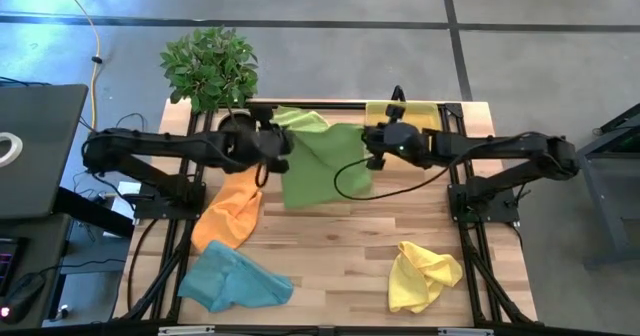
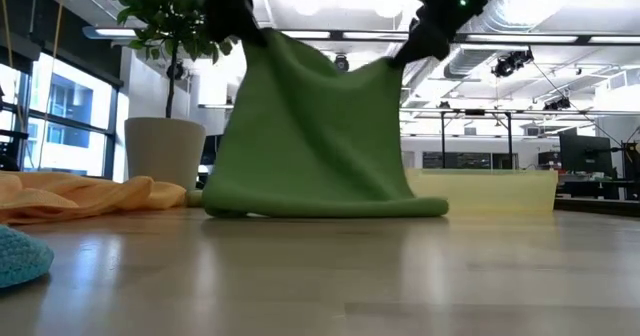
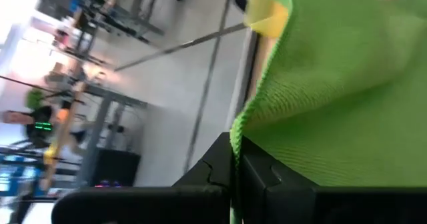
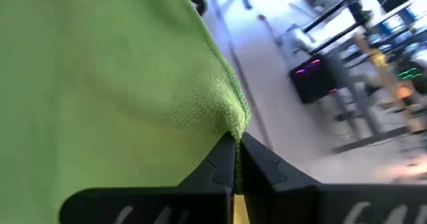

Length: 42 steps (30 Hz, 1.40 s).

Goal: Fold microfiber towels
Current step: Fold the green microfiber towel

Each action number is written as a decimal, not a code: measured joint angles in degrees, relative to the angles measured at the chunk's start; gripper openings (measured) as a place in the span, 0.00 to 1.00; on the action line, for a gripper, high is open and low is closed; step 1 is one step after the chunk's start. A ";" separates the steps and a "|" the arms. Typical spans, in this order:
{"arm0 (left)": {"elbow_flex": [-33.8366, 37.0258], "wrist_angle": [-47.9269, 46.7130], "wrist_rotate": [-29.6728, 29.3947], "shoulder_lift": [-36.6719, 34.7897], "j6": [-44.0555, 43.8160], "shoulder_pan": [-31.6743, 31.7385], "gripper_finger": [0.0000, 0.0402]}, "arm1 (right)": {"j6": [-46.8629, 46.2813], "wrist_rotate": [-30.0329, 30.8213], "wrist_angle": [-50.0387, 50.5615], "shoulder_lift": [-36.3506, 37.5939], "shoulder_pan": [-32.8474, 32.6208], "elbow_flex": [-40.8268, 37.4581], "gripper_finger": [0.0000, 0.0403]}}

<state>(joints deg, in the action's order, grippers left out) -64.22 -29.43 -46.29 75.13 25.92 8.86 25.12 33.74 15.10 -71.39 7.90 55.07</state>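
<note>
Left hand and right hand each clamped on a top corner of one lime green towel, hanging spread, bottom edge touching table.

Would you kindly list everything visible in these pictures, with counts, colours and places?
Held fuzzy microfiber towel: one, lime green, hanging between both grippers, lower edge on the table.
Orange towel: one, left side.
Light blue towel: one, near left.
Yellow towel: one, near right.
Translucent tray: one, yellow, far right.
Potted plant: one, green, far left.
Wooden table: one.
Left gripper, right gripper: shut on held towel's corners.
</note>
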 joint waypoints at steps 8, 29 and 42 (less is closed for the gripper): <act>0.06 12.83 -1.70 -0.93 16.88 8.90 0.00 | 15.25 6.25 -0.83 -1.60 6.44 11.59 0.00; -4.48 -16.29 3.40 2.55 -18.64 -10.73 0.00 | -17.26 1.82 36.28 -8.12 -7.29 19.07 0.00; -4.45 -16.40 16.33 14.79 -29.23 -23.02 0.00 | -41.68 -5.34 33.21 -12.97 -23.91 10.32 0.00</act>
<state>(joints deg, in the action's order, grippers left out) -68.66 -45.84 -29.96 89.93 -3.31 -14.16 -16.56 28.40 48.31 -84.35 -16.01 65.39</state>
